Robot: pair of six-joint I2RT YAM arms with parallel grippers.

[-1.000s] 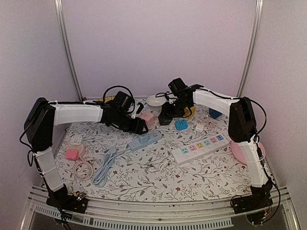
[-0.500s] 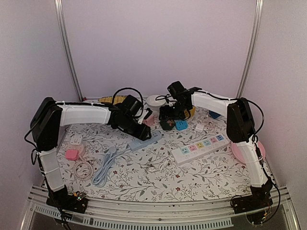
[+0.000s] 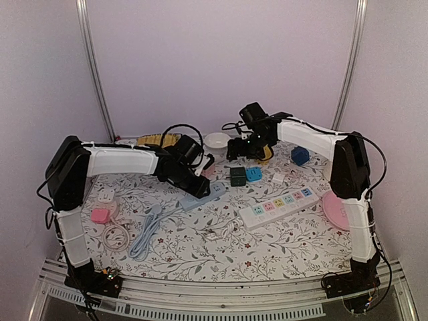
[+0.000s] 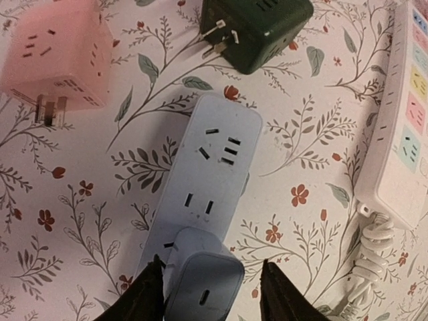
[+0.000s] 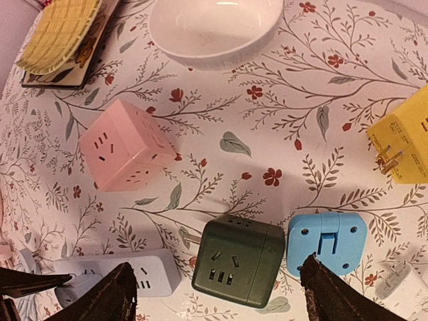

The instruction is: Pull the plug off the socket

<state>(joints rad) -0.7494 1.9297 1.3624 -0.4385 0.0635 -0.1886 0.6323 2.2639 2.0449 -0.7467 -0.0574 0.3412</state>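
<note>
A pale blue-grey plug [image 4: 202, 281] sits in the near end of the light blue power strip [image 4: 212, 167] [image 3: 204, 194], the socket. My left gripper [image 4: 212, 294] [image 3: 196, 186] straddles the plug. Its left finger [image 4: 147, 297] lies against the plug's side, while the right finger [image 4: 277, 294] stands a small gap away, so it is open. The right gripper [image 5: 214, 294] [image 3: 249, 148] hangs wide open above a dark green socket cube [image 5: 237, 261] [image 3: 237, 176] that rests on the table, touching nothing.
Close by lie a pink cube [image 5: 127, 145], a blue adapter [image 5: 328, 242], a yellow cube [image 5: 404, 144] and a white bowl [image 5: 214, 27]. A white strip with coloured sockets [image 3: 279, 206], a pink plate [image 3: 344, 208] and coiled cables [image 3: 114, 234] lie nearer.
The right gripper opened, let the dark green cube down onto the table and drew back upward. The left gripper came down and narrowed around the plug.
</note>
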